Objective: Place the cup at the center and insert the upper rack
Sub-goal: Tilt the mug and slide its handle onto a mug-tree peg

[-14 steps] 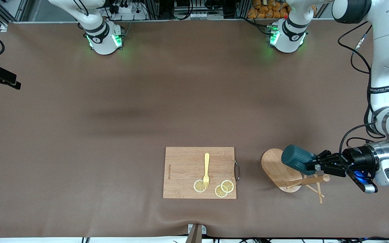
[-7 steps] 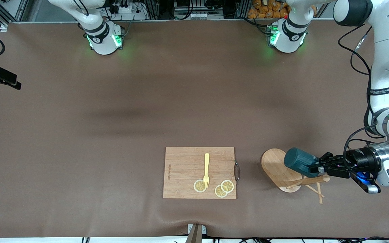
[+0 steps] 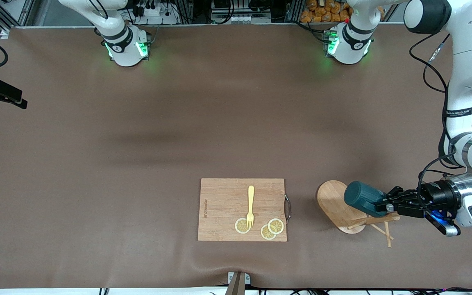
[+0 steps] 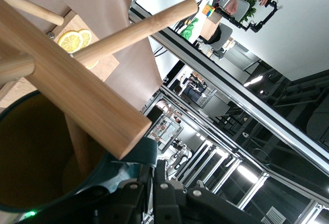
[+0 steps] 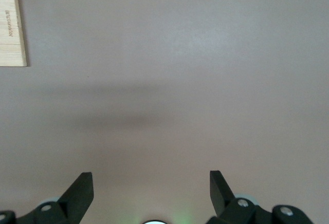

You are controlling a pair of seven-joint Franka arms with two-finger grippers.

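Note:
The dark teal cup (image 3: 361, 196) lies on its side in the air over the wooden mug tree (image 3: 334, 201), which stands upright on the table near the left arm's end. My left gripper (image 3: 384, 203) is shut on the cup's handle. In the left wrist view the cup's tan inside (image 4: 31, 152) fills the corner. The tree's post (image 4: 67, 90) and a peg (image 4: 139, 26) cross close to its mouth, above my left gripper (image 4: 154, 180). My right gripper (image 5: 150, 193) is open and empty over bare table, and it is at the left edge of the front view.
A rectangular cutting board (image 3: 223, 205) lies toward the table's middle, nearer the front camera, with a yellow fork (image 3: 250, 205) and lemon slices (image 3: 272, 228) on it. Its corner shows in the right wrist view (image 5: 11, 23). Brown mat covers the table.
My left gripper and the cup have shifted slightly toward the left arm's end of the table. The mug tree and the right arm have not moved.

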